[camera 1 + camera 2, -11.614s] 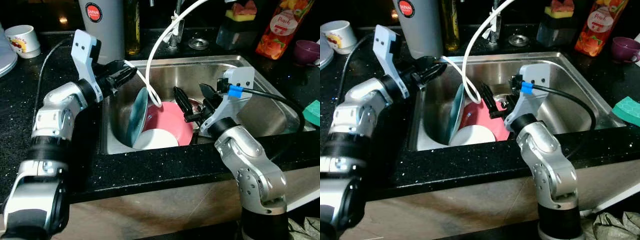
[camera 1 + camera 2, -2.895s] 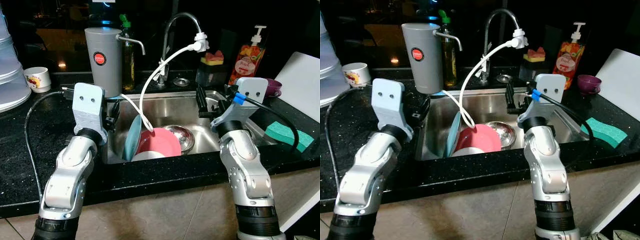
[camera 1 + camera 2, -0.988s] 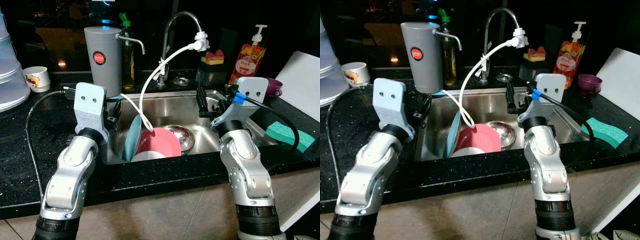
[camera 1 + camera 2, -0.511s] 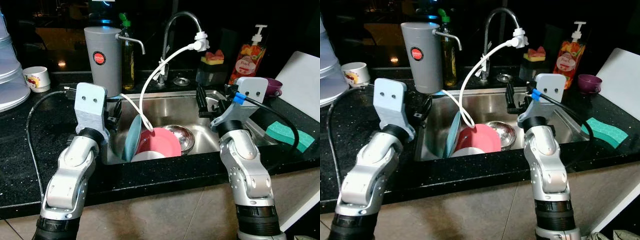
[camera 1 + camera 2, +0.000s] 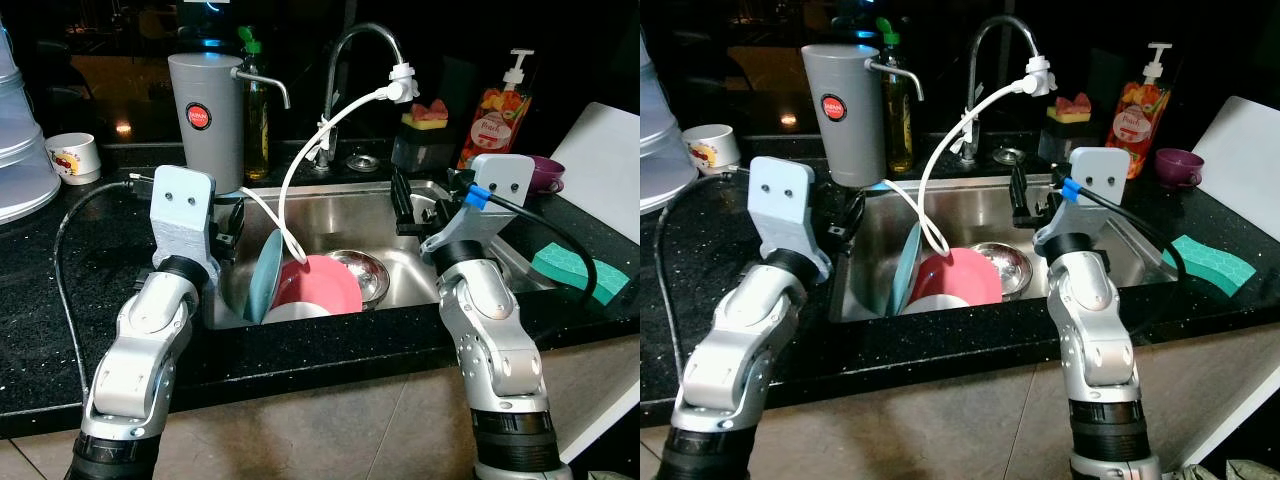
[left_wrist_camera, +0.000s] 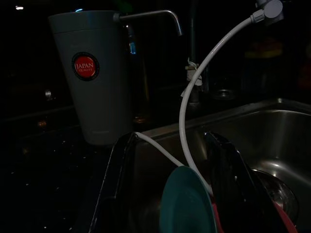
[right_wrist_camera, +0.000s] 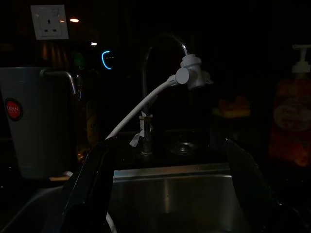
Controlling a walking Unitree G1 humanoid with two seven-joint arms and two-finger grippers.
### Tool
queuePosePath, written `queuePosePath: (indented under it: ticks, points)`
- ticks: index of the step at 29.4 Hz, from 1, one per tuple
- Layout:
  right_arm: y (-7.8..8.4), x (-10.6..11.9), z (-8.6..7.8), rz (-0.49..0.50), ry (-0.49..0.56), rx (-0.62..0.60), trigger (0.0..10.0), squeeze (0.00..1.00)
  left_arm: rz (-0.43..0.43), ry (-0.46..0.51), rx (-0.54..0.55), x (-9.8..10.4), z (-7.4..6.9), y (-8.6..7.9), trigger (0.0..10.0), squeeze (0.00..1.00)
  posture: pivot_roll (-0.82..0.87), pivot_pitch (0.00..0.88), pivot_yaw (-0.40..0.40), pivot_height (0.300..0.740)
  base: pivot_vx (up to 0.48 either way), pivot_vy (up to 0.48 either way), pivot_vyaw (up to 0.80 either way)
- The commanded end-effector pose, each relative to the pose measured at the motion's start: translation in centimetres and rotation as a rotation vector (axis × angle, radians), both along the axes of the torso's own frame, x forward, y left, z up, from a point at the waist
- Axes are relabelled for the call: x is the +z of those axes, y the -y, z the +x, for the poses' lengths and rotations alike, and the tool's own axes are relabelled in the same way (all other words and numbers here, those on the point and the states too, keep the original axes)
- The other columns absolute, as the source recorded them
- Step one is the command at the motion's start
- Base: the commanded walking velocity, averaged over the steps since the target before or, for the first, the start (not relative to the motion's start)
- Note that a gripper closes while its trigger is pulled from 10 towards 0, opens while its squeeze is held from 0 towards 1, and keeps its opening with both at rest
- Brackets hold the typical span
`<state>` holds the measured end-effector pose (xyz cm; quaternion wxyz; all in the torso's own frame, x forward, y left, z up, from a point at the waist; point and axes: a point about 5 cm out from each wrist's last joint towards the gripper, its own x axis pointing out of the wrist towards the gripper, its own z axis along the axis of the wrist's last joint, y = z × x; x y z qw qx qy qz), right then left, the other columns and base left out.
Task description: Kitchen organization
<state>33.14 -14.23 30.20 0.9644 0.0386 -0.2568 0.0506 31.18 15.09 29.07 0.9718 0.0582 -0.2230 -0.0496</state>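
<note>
Steel sink [image 5: 470,262] is holding a teal plate [image 5: 264,277] leaning against a pink plate [image 5: 325,283]. Left gripper [image 5: 230,222] and right gripper [image 5: 407,205] are hovering agape, empty. White hose [image 5: 300,160] is crossing the plates, likely snagging a reaching finger.

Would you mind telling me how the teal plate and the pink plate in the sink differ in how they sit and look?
The teal plate stands nearly on edge against the sink's left wall, while the pink plate leans back at a shallower tilt to its right. The teal plate shows mostly its thin rim; the pink plate shows its broad face. The white hose drops between them. Both sit in the steel sink, and neither is held.
</note>
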Motion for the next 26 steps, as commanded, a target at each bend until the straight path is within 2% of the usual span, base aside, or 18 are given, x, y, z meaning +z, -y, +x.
queuePosePath:
  ticks: [1, 26]
  points:
    - [-0.05, 0.10, -0.08, -0.001, 0.004, 0.004, 10.0, 0.00, 0.009, 0.007, -0.003, -0.09, -0.02, 0.24, 10.0, 0.00, 0.11, 0.083, -0.057, 0.740, 0.000, 0.000, 0.00]
    - [0.09, 0.04, 0.09, 0.003, 0.001, -0.001, 10.0, 0.00, 0.007, 0.015, -0.004, -0.03, -0.04, 0.49, 10.0, 0.00, 0.12, 0.082, -0.064, 0.740, 0.000, 0.000, 0.00]
